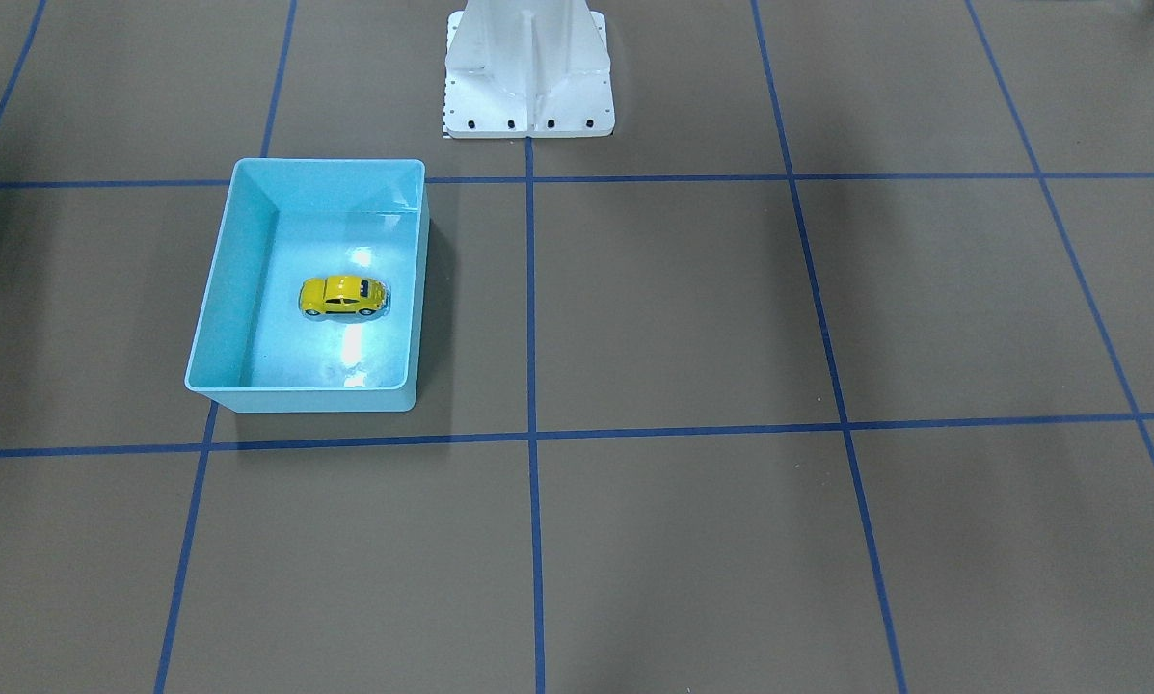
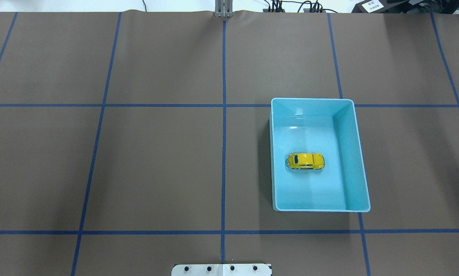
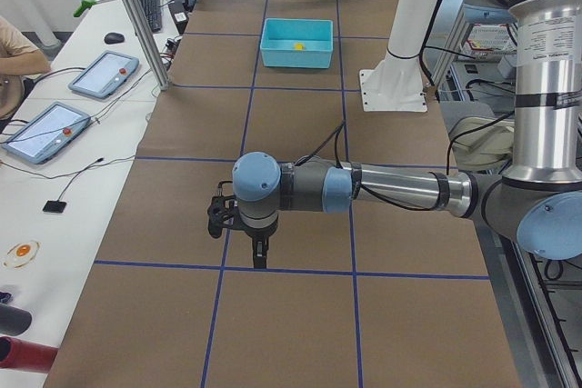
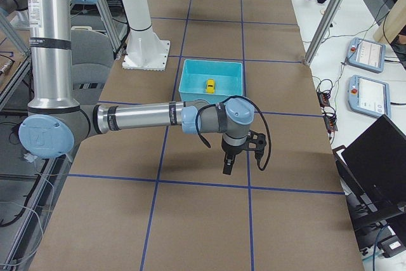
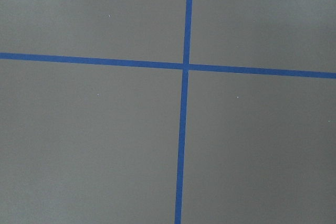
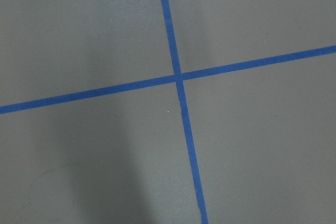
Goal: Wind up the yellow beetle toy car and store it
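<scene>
The yellow toy car (image 2: pixel 305 161) is found on the floor of the light blue bin (image 2: pixel 361 153), near its middle and touching none of the walls. It stands on its wheels. The bin is placed on the robot's right half of the table (image 2: pixel 156 153). The long axis of the car runs along the length of the table, from side to side as the robot sees it, and parallel to the short walls of the bin.

The right gripper (image 4: pixel 226 168) is seen best from the right end of the table. It hangs there with its fingers pointing down, above bare table and outside the bin. From this gripper the car lies further along the table, toward the centre, so its long axis points roughly at the gripper. The left gripper (image 3: pixel 259 259) is seen only from the left end, well apart from the bin, with most of the table between them. The right arm is therefore judged to be the nearer one for any reach into the bin.

Whether either gripper is wide or narrow cannot be told, because both wrist cameras show only the table and the blue tape lines (image 5: pixel 185 66). Nothing appears to be held.

If the car must be taken, a grasp across its narrow width is probably needed, with the jaws closing front to back from the robot's side.
</scene>
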Controlling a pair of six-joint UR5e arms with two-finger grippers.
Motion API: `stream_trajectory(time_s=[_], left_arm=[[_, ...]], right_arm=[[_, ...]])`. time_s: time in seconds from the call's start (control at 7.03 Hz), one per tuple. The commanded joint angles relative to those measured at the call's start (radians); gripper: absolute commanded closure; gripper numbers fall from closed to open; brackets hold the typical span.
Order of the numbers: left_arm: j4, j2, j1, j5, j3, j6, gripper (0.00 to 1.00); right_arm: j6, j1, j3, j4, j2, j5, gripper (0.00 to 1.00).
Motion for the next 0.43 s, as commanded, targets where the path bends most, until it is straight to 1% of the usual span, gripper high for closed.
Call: stream_trajectory(time_s=[0.0, 0.28], left_arm=[[0.000, -0.001, 0.002, 0.002, -0.002, 0.001, 0.00], [0.002, -0.003, 0.002, 0.002, -0.002, 0.001, 0.00]], right_arm=[[-0.002, 0.000, 0.001, 0.000, 0.000, 0.000, 0.00], [-0.003, 0.000, 0.000, 0.000, 0.000, -0.004, 0.00]])
